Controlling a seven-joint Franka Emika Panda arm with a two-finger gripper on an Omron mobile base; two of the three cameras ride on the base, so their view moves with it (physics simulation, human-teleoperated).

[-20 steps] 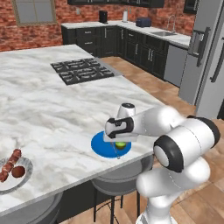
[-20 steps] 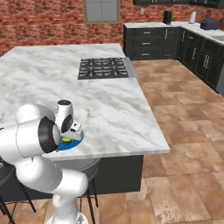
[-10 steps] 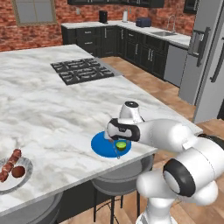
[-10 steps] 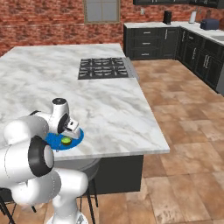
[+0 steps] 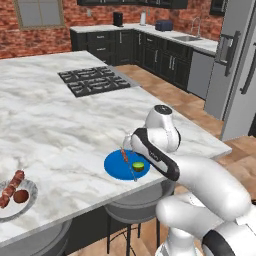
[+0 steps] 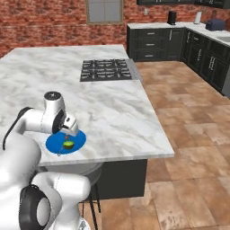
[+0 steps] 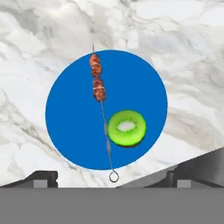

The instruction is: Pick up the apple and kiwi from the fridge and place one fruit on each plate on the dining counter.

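- The kiwi [image 7: 126,127] lies cut face up on the blue plate [image 7: 70,113], at about 5 o'clock from the plate's middle in the hand view, nothing gripping it.
- A thin metal skewer [image 7: 103,118] crosses the same plate from 12 o'clock down to 6 o'clock, with two brown meat pieces near its upper end and its ring end just past the plate's lower edge; the kiwi sits just beside its shaft, on the 3 o'clock side.
- The gripper [image 7: 113,177] hangs above the plate with its fingers spread wide and empty; the two dark tips stand well apart at the bottom of the hand view, one at 7 o'clock and one at 5 o'clock.
- In the left base view the blue plate [image 5: 116,164] rests on the marble counter [image 5: 55,120] near its front edge, with the kiwi [image 5: 138,165] on it and the arm's hand above at 2 o'clock.
- The grey plate [image 5: 27,199] sits well apart from the blue one, at 8 o'clock from it along the same front edge; the apple [image 5: 20,196] rests on it beside a reddish-brown sausage skewer [image 5: 11,188].
- The black cooktop grates [image 5: 93,80] lie on the counter at 12 o'clock from the blue plate.
- The silver fridge [image 5: 239,65] stands closed at the right edge of the left base view.
- In the right base view the kiwi [image 6: 68,144] shows on the blue plate [image 6: 56,144] just below the hand.
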